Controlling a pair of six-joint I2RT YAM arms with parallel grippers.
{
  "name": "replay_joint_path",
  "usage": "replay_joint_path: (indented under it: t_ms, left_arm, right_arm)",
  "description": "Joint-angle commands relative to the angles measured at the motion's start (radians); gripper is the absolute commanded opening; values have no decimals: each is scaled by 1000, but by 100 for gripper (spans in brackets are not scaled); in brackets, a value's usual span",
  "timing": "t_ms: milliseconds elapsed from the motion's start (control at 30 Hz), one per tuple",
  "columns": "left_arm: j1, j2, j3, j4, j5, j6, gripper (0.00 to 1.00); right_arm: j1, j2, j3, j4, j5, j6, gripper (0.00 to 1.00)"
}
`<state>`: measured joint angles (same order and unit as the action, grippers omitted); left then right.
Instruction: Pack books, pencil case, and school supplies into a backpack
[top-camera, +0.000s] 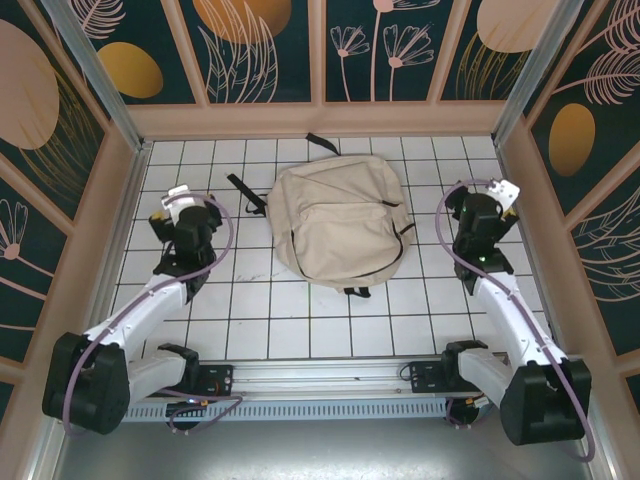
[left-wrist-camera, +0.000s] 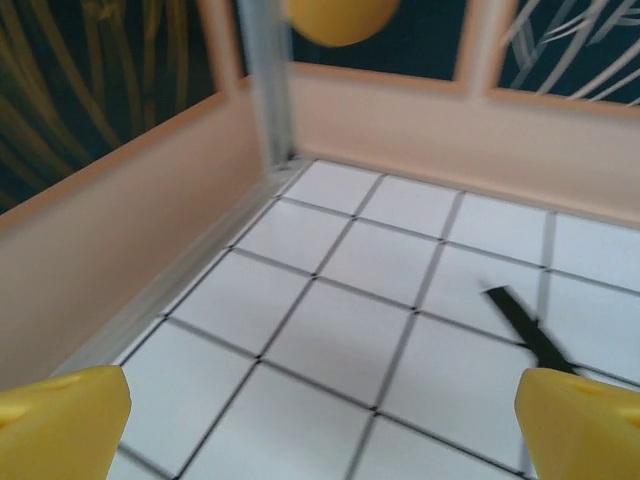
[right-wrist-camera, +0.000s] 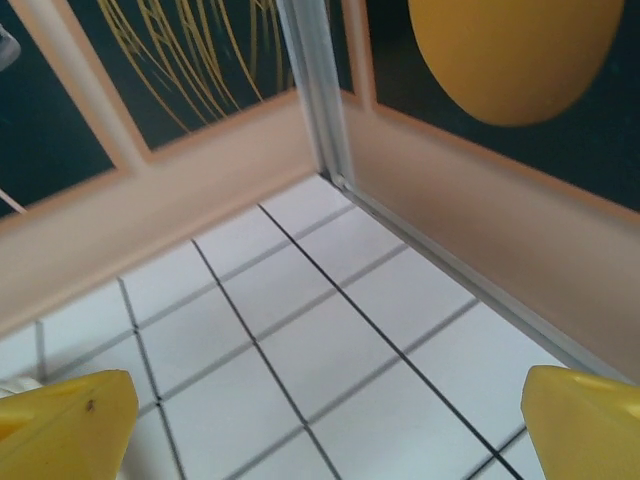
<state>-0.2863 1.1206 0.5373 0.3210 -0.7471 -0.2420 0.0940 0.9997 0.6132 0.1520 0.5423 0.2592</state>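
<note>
Arms reach forward from their bases at the near edge, each bent at the elbow and raised over the white tiled table (top-camera: 300, 330); the left gripper (top-camera: 180, 198) sits left of the backpack (top-camera: 340, 225) and the right gripper (top-camera: 498, 195) right of it, both apart from the fabric; the backpack lies flat mid-table between them, a black strap (top-camera: 245, 193) trailing from its left side; the left wrist view points at the far left corner, its yellow fingertips (left-wrist-camera: 60, 420) spread to the frame's edges with nothing between, and catches that strap (left-wrist-camera: 525, 330) on the tiles; the right wrist view faces the far right corner, fingertips (right-wrist-camera: 65, 425) likewise wide apart over bare tiles
</note>
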Motion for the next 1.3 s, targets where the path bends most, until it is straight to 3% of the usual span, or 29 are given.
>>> replay_joint_path:
  t_ms: [0,133,267,633,833,1000,1267]
  left_arm:
    - [30,-5,-68,132,-131,-160,99]
    - [86,49,-137,234,-100,-133,99]
    - [129,89,-180,386,2,-38,99]
    - [191,255,-287,816,324,160,99]
    - [228,327,-360,1011,496,177,99]
    - [251,401,-359,1072,542,164,99]
    - [254,401,-313,980,524,158,99]
  right_arm:
    - [-23,17,-100,215,2,-81,99]
    - [-24,74,-217,390,-62,-164,99]
    - [-12,121,-358,688,-131,-255,99]
    - [-17,308,-420,974,-330,-272,99]
    - [-31,377,-434,1059,-360,-280,99]
    - [-38,463,-441,1155,-360,-280,99]
    - [-71,546,-412,1171,-357,-241,99]
